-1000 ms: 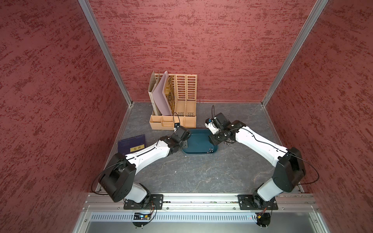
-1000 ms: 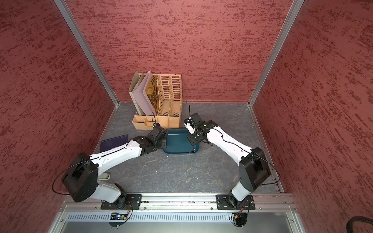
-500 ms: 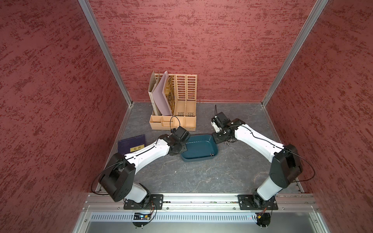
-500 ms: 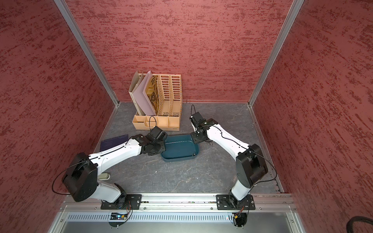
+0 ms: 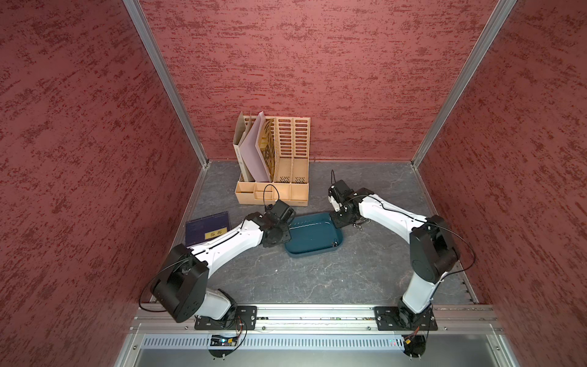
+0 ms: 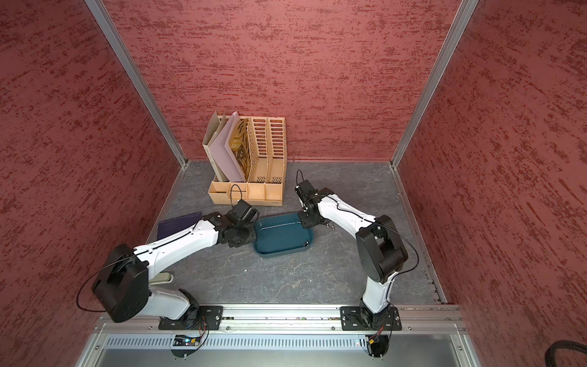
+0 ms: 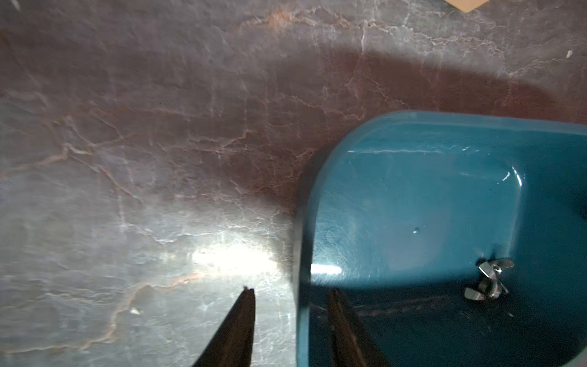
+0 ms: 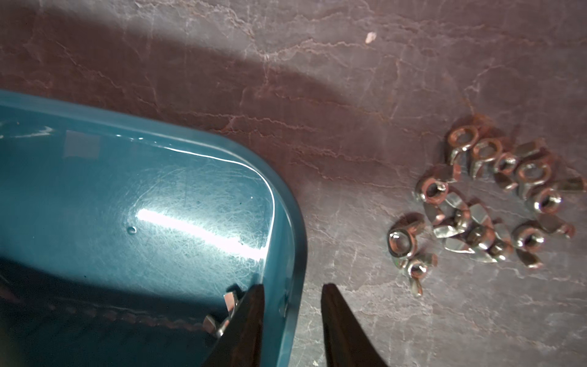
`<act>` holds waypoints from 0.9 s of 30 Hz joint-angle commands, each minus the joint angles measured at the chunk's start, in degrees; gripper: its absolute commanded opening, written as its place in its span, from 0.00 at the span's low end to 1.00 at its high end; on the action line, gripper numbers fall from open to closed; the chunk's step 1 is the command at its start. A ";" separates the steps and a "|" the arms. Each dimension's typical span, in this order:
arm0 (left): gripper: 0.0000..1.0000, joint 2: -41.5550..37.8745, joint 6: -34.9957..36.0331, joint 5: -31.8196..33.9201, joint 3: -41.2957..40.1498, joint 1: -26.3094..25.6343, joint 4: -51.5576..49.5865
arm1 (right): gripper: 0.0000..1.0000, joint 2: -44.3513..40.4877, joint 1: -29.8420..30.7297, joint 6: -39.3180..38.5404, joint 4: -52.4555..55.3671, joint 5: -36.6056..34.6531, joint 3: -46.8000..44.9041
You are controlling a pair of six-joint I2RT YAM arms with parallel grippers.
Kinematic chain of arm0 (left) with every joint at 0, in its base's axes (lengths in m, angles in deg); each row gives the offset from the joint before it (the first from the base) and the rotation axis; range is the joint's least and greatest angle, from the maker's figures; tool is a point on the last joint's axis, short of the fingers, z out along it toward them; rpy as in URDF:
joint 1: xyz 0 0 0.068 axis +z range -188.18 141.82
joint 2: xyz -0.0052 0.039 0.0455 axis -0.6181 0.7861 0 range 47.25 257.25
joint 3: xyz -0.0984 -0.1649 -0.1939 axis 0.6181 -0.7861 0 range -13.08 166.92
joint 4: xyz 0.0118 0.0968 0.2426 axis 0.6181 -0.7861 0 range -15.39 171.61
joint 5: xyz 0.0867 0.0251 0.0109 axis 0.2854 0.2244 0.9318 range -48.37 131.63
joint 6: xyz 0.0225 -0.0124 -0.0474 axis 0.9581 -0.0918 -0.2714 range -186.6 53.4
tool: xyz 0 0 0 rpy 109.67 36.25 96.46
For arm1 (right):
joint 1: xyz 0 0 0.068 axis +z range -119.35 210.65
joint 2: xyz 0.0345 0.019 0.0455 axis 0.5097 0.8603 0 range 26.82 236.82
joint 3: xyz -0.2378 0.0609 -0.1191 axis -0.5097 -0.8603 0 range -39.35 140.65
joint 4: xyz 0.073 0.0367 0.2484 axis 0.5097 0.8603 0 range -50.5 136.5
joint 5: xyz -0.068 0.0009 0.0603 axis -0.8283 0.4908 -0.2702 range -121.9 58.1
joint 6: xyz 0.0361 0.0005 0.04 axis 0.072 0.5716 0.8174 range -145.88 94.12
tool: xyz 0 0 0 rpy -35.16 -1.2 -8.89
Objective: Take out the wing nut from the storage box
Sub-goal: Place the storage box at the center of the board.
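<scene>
Wing nuts (image 7: 490, 279), two small silver metal pieces, lie in the lower right corner of the shallow dark teal plastic storage box (image 5: 313, 235), mid-frame on the grey veined stone-look desk (image 5: 317, 279). Left hand (image 7: 291, 291) and right hand (image 8: 293, 286): fingers apart, each straddling the box rim, unclamped. More silver nuts (image 8: 495, 203) are heaped on the desk near the box. Red textured walls (image 5: 317, 63) enclose the cell.

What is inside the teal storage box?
Two wing nuts, in a corner of the storage box; nothing else visible. A finger of the right gripper partly hides them in its wrist view.
</scene>
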State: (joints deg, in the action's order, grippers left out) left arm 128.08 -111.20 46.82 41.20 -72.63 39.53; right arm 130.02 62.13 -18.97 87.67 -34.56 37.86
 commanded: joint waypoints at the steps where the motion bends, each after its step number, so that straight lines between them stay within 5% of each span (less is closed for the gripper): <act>1: 0.46 -2.42 6.27 0.35 3.43 2.68 -2.24 | 0.26 2.47 -0.37 -1.71 -1.14 0.18 1.51; 10: 0.49 -3.08 19.82 2.44 9.26 4.49 -1.46 | 0.10 4.58 -0.64 -6.12 -1.49 -0.51 3.45; 17: 0.51 -0.55 28.73 -6.15 10.90 4.40 1.16 | 0.07 5.21 -0.64 -18.56 -2.57 3.91 5.47; 27: 0.52 2.54 30.21 -8.12 11.57 3.70 1.57 | 0.06 12.02 -0.39 -32.85 2.56 6.82 13.19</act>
State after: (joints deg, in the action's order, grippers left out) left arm 130.62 -82.35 39.98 51.98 -68.74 39.66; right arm 140.66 61.69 -44.76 87.27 -27.74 49.23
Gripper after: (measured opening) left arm 0.523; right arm 0.097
